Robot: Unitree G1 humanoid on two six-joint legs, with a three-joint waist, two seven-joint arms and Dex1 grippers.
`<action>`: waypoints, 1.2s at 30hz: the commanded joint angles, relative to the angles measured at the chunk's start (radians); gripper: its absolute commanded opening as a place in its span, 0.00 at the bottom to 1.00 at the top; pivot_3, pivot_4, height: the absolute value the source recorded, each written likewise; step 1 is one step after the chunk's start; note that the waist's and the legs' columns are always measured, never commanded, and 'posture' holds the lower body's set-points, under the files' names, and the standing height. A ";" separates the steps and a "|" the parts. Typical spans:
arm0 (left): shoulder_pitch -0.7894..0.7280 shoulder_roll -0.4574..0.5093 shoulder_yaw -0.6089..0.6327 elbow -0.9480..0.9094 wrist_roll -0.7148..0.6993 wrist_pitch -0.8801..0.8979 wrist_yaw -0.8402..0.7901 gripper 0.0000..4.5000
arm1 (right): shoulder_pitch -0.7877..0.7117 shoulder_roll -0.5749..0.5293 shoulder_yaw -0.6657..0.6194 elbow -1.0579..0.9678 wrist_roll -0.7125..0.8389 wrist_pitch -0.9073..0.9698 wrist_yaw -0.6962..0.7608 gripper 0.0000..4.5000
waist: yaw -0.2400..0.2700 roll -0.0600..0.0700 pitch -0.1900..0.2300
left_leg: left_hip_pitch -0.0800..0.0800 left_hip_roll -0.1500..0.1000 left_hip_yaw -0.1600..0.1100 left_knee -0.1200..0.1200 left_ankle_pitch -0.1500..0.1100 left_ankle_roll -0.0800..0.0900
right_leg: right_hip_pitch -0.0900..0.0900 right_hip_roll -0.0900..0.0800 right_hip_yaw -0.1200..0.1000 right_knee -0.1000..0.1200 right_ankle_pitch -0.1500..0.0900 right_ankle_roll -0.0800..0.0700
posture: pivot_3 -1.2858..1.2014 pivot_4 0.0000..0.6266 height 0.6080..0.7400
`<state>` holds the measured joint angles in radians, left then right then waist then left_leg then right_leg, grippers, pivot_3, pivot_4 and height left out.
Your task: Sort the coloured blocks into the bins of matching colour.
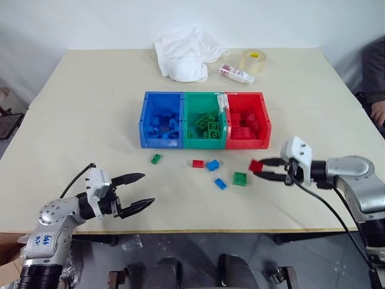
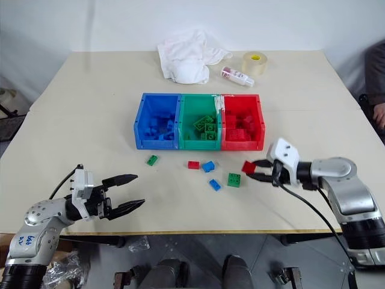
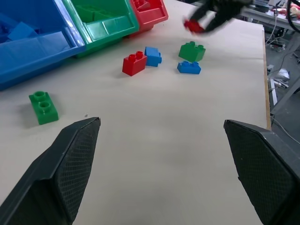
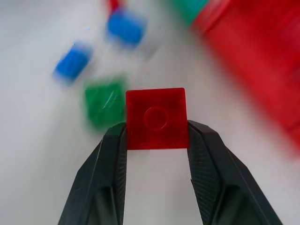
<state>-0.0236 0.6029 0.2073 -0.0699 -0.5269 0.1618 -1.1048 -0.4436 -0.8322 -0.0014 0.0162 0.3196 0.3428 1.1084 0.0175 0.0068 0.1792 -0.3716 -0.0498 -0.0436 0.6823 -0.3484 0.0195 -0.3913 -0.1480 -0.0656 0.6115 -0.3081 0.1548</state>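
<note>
Red block between right pincer tips

Some of the writing to be seen was a few blue handwritten marks on the grey metal shoulder housing of the left arm, and they were too small and slanted to be read. The small clear plastic bottle with a pinkish label, lying on the far side of the beige table, carried print that could not be made out either.
</note>
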 commanded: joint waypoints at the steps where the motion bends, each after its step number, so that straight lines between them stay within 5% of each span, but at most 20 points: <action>1: -0.011 -0.008 0.005 -0.018 -0.019 -0.011 0.004 1.00 | -0.171 0.061 -0.042 0.069 -0.006 -0.015 -0.095 0.32 | -0.006 0.000 0.000 | 0.000 0.000 0.000 0.000 0.000 0.000 | 0.000 0.000 0.000 0.000 0.000 0.000 | 0.52 0.24 1.00; 7: -0.031 -0.022 0.001 -0.004 -0.010 -0.023 0.011 1.00 | -0.383 0.160 -0.009 0.330 -0.106 -0.078 -0.220 0.32 | -0.018 0.000 0.000 | 0.000 0.000 -0.003 -0.001 0.000 0.000 | -0.001 0.000 -0.002 0.007 0.000 0.000 | 0.52 0.24 1.00; 16: -0.021 -0.022 0.007 -0.007 -0.014 -0.033 0.017 1.00 | -0.345 0.180 -0.037 0.255 -0.078 -0.084 -0.178 0.99 | -0.024 0.000 0.000 | -0.001 -0.002 -0.003 -0.001 -0.001 0.001 | -0.002 -0.001 -0.002 0.008 0.000 0.000 | 0.52 0.24 1.00; 27: -0.054 -0.025 -0.012 0.024 -0.009 -0.039 0.002 1.00 | 0.104 -0.061 -0.101 -0.259 0.141 0.157 0.062 0.99 | -0.014 0.000 0.000 | -0.001 -0.002 -0.003 0.000 -0.001 0.001 | 0.000 -0.001 -0.002 0.008 0.000 0.000 | 0.52 0.24 1.00; 32: -0.062 -0.020 -0.011 0.042 -0.007 -0.046 -0.006 1.00 | 0.295 -0.151 -0.179 -0.326 0.156 0.168 0.098 0.99 | -0.011 0.000 0.000 | 0.000 -0.002 -0.002 0.001 -0.001 0.001 | 0.001 -0.001 -0.001 0.007 0.000 0.000 | 0.52 0.24 1.00; 36: -0.066 -0.021 -0.012 0.047 -0.006 -0.047 -0.007 1.00 | 0.310 -0.147 -0.174 -0.330 0.161 0.158 0.088 0.99 | -0.016 0.000 0.000 | 0.000 -0.001 -0.001 0.000 -0.001 0.001 | 0.001 -0.001 -0.001 0.007 0.000 0.000 | 0.52 0.24 1.00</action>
<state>-0.0825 0.5759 0.1847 -0.0202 -0.5257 0.1295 -1.1064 -0.1206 -0.9783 -0.1567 -0.2761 0.4559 0.5085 1.1984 0.0018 0.0070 0.1795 -0.3714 -0.0508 -0.0440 0.6828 -0.3492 0.0205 -0.3908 -0.1487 -0.0660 0.6181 -0.3083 0.1544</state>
